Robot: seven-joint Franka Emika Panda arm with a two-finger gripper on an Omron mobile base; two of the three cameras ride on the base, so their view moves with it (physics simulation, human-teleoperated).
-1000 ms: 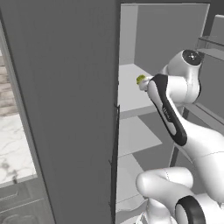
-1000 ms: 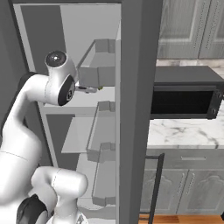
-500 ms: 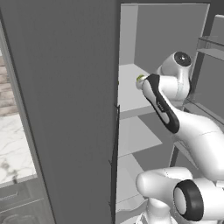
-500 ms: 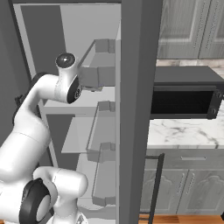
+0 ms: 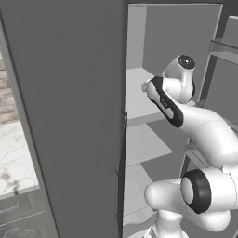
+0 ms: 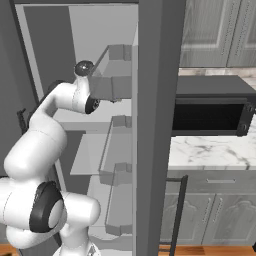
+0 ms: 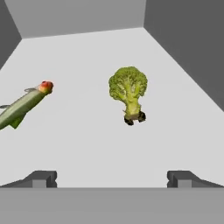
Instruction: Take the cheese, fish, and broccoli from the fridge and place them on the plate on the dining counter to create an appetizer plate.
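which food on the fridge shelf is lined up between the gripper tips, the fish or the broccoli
The broccoli: in the hand view it sits near the middle, between the open gripper's two tips, while the slender fish lies off at the left edge.

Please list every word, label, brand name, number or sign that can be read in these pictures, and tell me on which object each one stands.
There are none to read.
The fridge, its shelf, the broccoli and the fish carry no writing.
The microwave and the cabinets show no label or brand either.
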